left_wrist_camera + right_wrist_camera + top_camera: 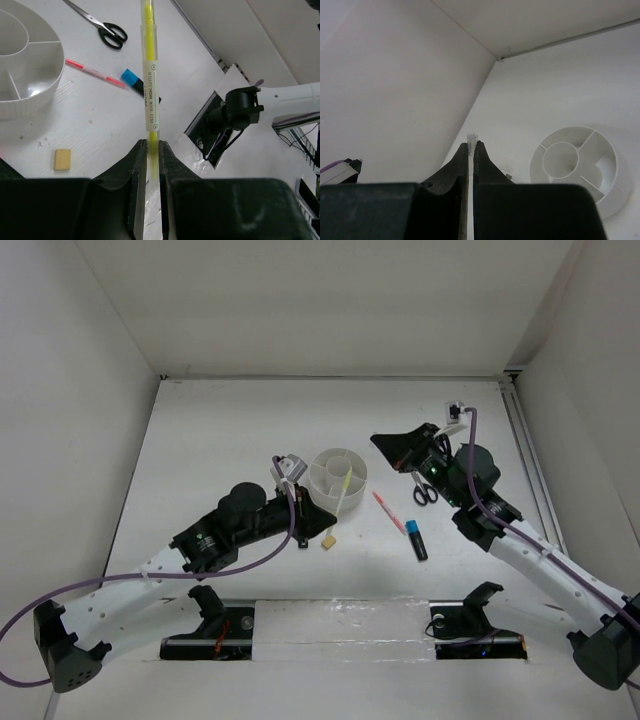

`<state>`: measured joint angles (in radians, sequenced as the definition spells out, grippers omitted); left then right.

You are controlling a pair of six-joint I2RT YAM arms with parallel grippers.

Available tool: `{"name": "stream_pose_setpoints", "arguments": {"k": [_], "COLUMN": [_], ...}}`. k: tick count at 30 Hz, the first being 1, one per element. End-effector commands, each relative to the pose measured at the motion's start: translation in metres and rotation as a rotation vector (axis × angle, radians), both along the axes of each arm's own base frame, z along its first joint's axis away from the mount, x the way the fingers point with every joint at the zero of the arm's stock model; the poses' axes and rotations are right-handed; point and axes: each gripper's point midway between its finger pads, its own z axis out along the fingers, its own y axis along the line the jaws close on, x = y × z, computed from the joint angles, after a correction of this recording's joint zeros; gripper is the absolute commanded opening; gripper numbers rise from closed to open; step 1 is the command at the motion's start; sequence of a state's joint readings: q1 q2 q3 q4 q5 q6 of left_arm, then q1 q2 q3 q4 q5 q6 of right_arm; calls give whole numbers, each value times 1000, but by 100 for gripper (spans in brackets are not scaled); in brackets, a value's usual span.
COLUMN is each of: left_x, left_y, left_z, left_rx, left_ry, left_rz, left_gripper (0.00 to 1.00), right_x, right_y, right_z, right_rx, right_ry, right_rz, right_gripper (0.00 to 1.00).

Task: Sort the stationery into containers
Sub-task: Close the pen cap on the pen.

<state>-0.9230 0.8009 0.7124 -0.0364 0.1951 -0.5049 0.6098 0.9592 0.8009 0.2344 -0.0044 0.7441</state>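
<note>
My left gripper [152, 145] [332, 520] is shut on a thin yellow pen [150, 75] [343, 492]. The pen slants up over the near right rim of the round white organizer [338, 472] [30, 95]; I cannot tell whether its tip is inside. My right gripper [471, 144] [378, 439] hovers right of the organizer [607, 187], shut on a thin clear tube [471, 137]. On the table lie a tan eraser [327, 541] [62, 159], a pink pen [388, 511] [95, 74], a blue-capped marker [415, 538] [130, 77] and black-handled scissors [425, 490] [107, 32].
A small white mount holds the purple cable on my right arm; a rail runs along the right wall. White walls close in the table on the left, back and right. The arm bases and two black mounts [470, 612] line the near edge.
</note>
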Motion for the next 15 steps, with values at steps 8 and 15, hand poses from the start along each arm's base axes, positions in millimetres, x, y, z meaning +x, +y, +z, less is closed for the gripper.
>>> {"name": "stream_pose_setpoints", "arguments": {"k": [8,15], "left_x": [-4,0], "left_y": [-11,-9], "left_z": [13,11], "left_rx": [-50,-39], "left_ry": [-52,-52], "left_rz": [-67,-39], "left_gripper": [0,0], "right_x": [-13,-18], "right_y": [34,46], "right_z": [27,17], "right_rx": [126,118], "right_ry": [-61,-43], "right_rz": [117,146], "right_gripper": [0,0]}}
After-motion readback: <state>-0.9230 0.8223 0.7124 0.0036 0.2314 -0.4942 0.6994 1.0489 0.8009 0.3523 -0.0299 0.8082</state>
